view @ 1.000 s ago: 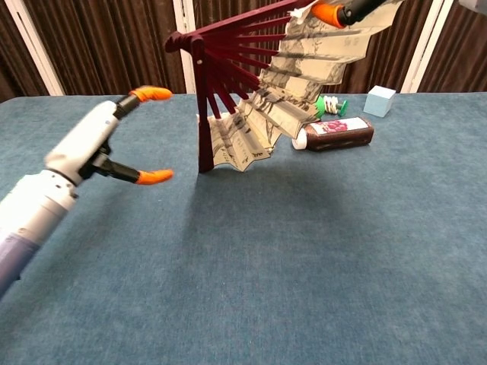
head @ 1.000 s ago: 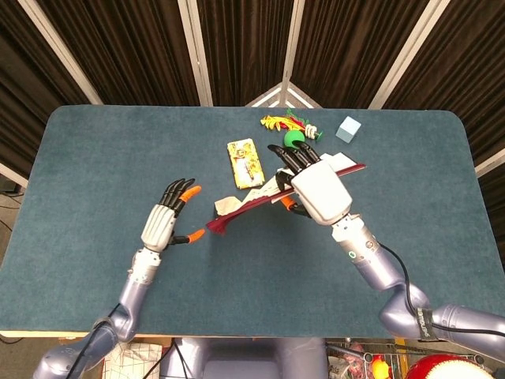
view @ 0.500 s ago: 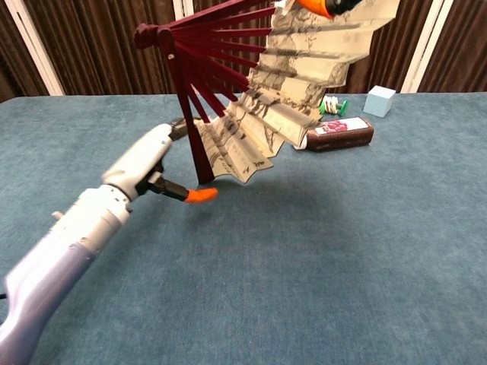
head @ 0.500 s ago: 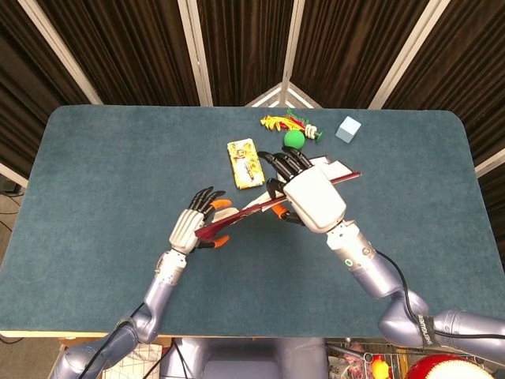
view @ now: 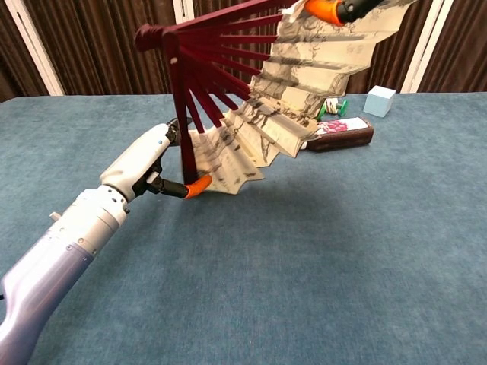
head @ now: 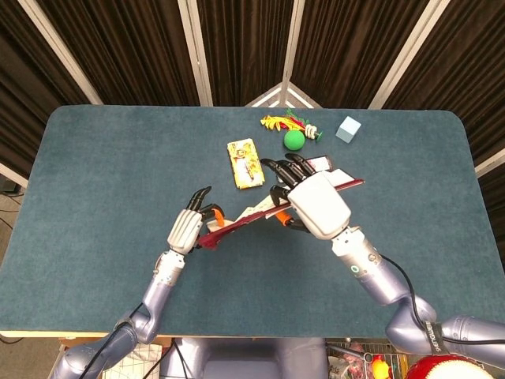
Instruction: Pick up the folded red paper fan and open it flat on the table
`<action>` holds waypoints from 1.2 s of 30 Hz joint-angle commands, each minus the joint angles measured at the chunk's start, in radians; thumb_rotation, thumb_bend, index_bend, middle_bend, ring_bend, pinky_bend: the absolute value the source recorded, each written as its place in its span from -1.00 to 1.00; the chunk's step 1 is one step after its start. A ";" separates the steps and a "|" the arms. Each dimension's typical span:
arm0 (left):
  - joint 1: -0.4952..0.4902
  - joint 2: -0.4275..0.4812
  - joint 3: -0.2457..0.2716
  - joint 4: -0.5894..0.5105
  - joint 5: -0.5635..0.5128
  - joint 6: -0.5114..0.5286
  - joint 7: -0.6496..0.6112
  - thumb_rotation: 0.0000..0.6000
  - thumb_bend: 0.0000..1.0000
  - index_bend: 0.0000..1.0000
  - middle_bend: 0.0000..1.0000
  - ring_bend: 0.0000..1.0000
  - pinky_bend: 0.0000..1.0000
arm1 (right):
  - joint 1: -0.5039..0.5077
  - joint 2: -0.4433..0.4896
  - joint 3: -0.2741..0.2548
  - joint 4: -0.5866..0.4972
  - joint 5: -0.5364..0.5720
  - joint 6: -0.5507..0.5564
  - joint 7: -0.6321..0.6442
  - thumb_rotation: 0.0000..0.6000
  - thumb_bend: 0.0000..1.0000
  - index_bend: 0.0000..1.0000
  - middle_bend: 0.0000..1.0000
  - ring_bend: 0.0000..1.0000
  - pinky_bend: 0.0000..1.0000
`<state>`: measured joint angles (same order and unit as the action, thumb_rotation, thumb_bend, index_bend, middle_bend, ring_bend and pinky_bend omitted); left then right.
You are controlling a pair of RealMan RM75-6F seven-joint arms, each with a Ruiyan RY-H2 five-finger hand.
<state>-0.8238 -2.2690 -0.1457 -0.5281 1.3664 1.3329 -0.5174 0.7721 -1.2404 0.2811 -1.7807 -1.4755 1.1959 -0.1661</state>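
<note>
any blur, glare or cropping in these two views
Head view: sharp, evenly lit, no glare; the right hand hides much of the fan. Chest view: the fan runs off the top edge, and the left hand looks slightly soft up close.

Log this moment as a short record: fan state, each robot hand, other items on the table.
fan: partly spread, held up off the table
right robot hand: grips the upper outer rib
left robot hand: pinches the lower outer rib
table: blue cloth
other items: green ball, light blue cube, yellow packet, dark bottle
</note>
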 commanded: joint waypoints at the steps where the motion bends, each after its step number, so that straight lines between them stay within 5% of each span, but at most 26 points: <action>1: -0.008 0.000 -0.001 0.049 -0.005 0.046 -0.001 1.00 0.05 0.42 0.08 -0.79 -0.80 | -0.008 0.008 0.006 0.006 0.007 0.008 0.012 1.00 -0.09 0.63 -0.64 -0.55 -0.65; 17: -0.048 0.028 -0.080 0.261 -0.008 0.187 -0.127 1.00 0.01 0.39 0.05 -0.76 -0.75 | -0.028 0.033 0.050 0.080 0.088 0.016 0.090 1.00 -0.08 0.63 -0.64 -0.55 -0.65; 28: -0.085 0.169 -0.104 0.138 0.030 0.331 -0.038 1.00 0.03 0.40 0.05 -0.76 -0.75 | -0.030 0.046 0.068 0.113 0.129 0.001 0.110 1.00 -0.09 0.63 -0.64 -0.55 -0.65; 36: -0.050 0.289 -0.072 0.035 0.085 0.404 0.077 1.00 0.02 0.39 0.04 -0.76 -0.75 | -0.038 0.034 0.054 0.126 0.136 -0.003 0.116 1.00 -0.09 0.63 -0.64 -0.55 -0.65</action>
<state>-0.8897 -2.0074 -0.2288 -0.4671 1.4370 1.7265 -0.4585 0.7363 -1.2027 0.3380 -1.6596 -1.3426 1.1939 -0.0520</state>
